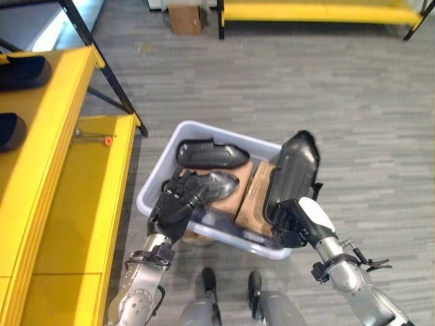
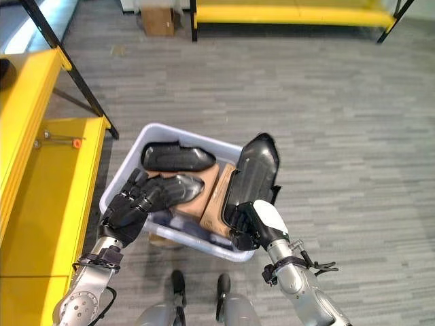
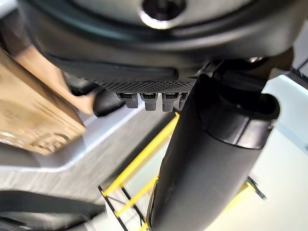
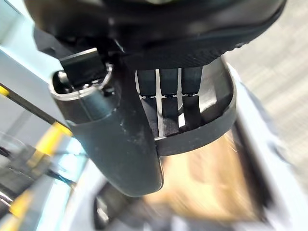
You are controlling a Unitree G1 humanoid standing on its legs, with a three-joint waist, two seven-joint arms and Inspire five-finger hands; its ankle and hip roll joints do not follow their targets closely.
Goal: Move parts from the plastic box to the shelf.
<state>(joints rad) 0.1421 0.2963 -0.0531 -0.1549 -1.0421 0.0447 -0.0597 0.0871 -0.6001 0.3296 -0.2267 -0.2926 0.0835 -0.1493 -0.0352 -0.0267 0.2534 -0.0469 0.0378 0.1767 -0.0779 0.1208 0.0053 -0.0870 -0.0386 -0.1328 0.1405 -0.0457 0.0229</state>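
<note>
Black, glossy moulded plastic shell [image 1: 293,173] stands gripped in my right hand [image 1: 293,223] at frame centre-right; stiff, light, probably slippery, while my left hand [image 1: 178,202] is open over another dark part [image 1: 216,185].

A grey wood-plank floor [image 1: 340,102] fills most of the frame. At the top edge, left of centre, stands a small cardboard box [image 1: 185,17]. Beside it, along the top right, runs a low yellow rack [image 1: 319,10] with black legs.
</note>
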